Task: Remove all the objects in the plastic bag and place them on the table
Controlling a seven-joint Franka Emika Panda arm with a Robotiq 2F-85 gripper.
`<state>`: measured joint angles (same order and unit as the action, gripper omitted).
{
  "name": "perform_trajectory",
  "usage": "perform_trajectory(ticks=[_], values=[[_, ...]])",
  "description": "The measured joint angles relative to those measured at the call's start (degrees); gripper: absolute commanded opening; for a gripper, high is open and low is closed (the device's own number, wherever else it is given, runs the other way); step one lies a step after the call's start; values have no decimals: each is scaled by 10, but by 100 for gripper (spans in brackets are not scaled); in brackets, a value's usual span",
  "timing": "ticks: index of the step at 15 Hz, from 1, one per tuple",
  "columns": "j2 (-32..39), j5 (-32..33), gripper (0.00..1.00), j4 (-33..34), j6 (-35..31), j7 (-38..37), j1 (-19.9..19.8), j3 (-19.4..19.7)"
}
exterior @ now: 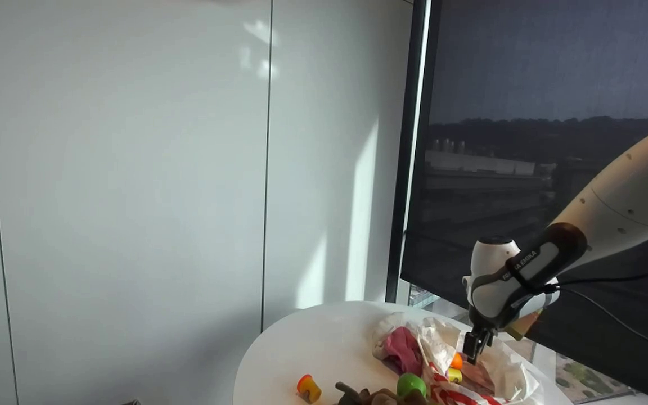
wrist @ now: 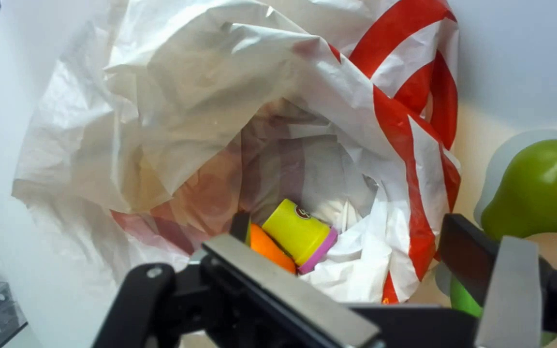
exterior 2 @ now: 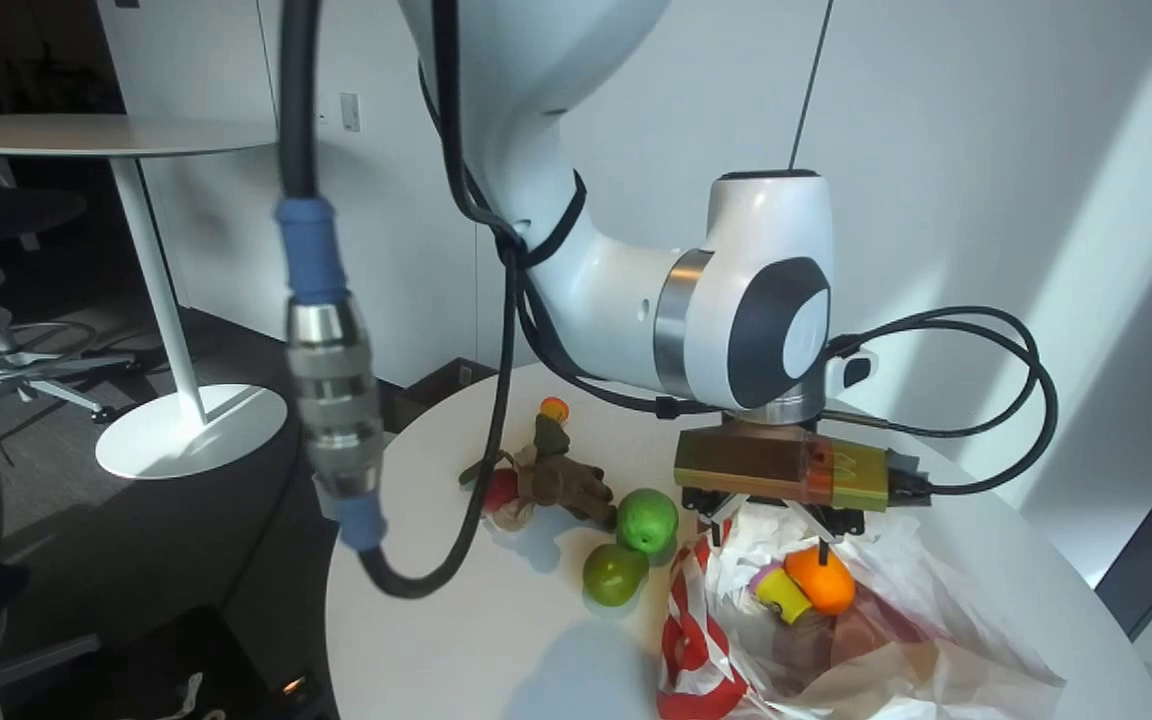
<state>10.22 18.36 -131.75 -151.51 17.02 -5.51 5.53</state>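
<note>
In an exterior view, glossy apple (exterior 2: 647,520), pear (exterior 2: 614,576) and plush toy (exterior 2: 558,482) lie on the table (exterior 2: 436,660) beside the gripper (exterior 2: 769,544) (mostly done, I'd judge). In an exterior view, an orange-lidded tub (exterior: 309,389) lies farther off. In the wrist view its fingers (wrist: 467,253) are spread, empty; below, in the crinkled plastic bag (wrist: 201,87), a round orange (wrist: 270,250) and stubby tub (wrist: 298,233) remain.

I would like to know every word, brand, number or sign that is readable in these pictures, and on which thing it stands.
"EMIKA": on the arm; a black strap partly covers the letters before it.
Yellow can: the round dark label is too small to read.
Bag: red pattern, no readable words.
Wrist box: a faint arched "M".
No number is readable.
</note>
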Motion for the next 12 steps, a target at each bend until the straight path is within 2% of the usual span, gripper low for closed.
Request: perform_trajectory(ticks=[3, 12], values=[[59, 39, 100, 46, -24, -26, 1, 12], [206, 21, 100, 188, -26, -20, -8, 11]])
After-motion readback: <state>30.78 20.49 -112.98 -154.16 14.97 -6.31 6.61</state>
